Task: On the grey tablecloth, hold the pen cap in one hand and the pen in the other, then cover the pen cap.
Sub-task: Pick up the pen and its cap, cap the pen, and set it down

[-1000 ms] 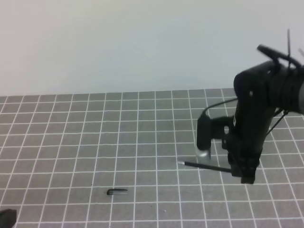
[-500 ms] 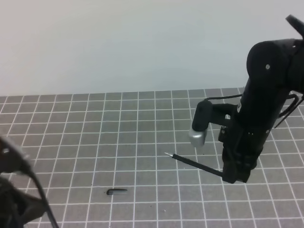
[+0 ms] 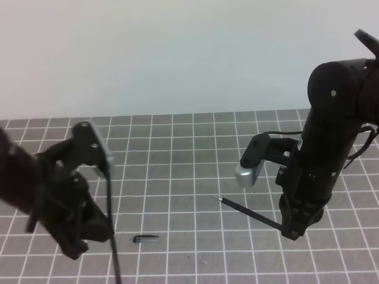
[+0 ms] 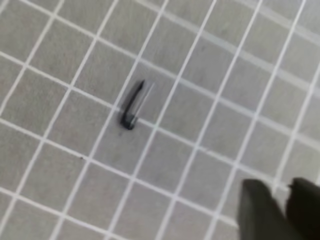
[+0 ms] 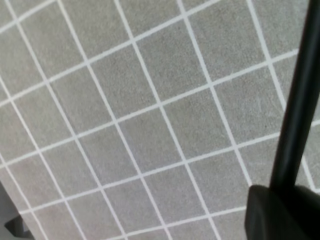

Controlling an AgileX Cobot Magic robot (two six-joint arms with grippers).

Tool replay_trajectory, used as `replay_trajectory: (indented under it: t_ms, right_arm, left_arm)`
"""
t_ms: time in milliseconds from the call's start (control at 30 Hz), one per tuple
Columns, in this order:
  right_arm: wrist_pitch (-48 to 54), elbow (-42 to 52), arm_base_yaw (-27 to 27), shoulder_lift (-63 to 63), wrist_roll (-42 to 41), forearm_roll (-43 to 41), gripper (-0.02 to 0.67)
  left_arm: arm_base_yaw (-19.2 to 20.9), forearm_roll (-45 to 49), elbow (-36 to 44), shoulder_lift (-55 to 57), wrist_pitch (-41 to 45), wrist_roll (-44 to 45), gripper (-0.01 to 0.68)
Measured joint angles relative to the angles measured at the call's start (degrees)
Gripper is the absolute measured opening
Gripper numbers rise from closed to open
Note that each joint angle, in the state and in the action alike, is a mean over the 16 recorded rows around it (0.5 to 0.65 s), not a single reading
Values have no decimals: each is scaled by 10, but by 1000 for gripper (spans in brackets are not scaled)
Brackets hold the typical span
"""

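The grey tablecloth covers the work surface. The right gripper is clamped on the pen, held clear of the cloth with its tip pointing left. The left gripper hangs near the pen cap, which lies flat on the cloth; whether its jaws are parted cannot be told.

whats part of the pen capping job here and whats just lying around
Part of the job:
- pen, held by right gripper
- pen cap, lying loose on grey tablecloth
- left gripper, beside the cap

Just lying around:
- nothing else visible
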Motion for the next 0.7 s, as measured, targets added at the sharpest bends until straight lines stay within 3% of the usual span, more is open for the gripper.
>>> replay_trajectory:
  t_ms: [367,700]
  right_arm:
    - [0,4,0,-1,22,-3,67]
    - [0,4,0,-1,29,-3,67]
  left_arm:
    - [-104,174,-56,147,-80,16,381]
    - [-132,211,-58,196,-171,86,400]
